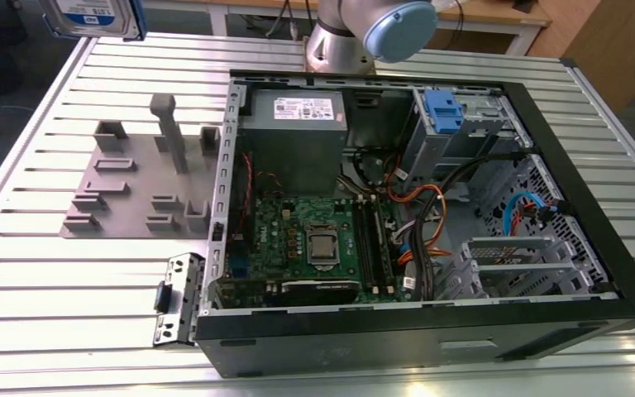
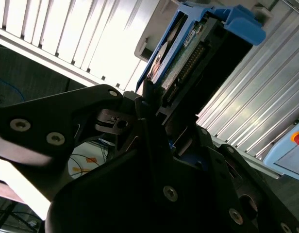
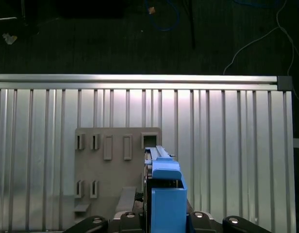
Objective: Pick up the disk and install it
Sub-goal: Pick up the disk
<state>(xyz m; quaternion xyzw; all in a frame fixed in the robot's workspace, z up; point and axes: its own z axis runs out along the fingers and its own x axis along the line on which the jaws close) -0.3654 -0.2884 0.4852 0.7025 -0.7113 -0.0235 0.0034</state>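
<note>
The disk [image 1: 95,16], silver with a white-and-blue label and blue carrier rails, hangs high above the table's far corner at the exterior view's left. In the second wrist view my gripper [image 2: 157,104] is shut on the lower end of the disk [image 2: 198,53], whose connector edge and blue rail point away from the black fingers [image 2: 140,109]. In the first wrist view the disk [image 3: 164,194] stands edge-on in my gripper [image 3: 161,216], above the grey fixture plate [image 3: 115,160].
The open computer case [image 1: 582,248] lies on the slatted aluminium table [image 1: 75,281], with the power supply [image 1: 295,132], motherboard [image 1: 307,240] and a drive cage with a blue bracket [image 1: 441,112] inside. The grey fixture plate [image 1: 130,190] sits beside the case. The arm's base [image 1: 350,33] stands behind.
</note>
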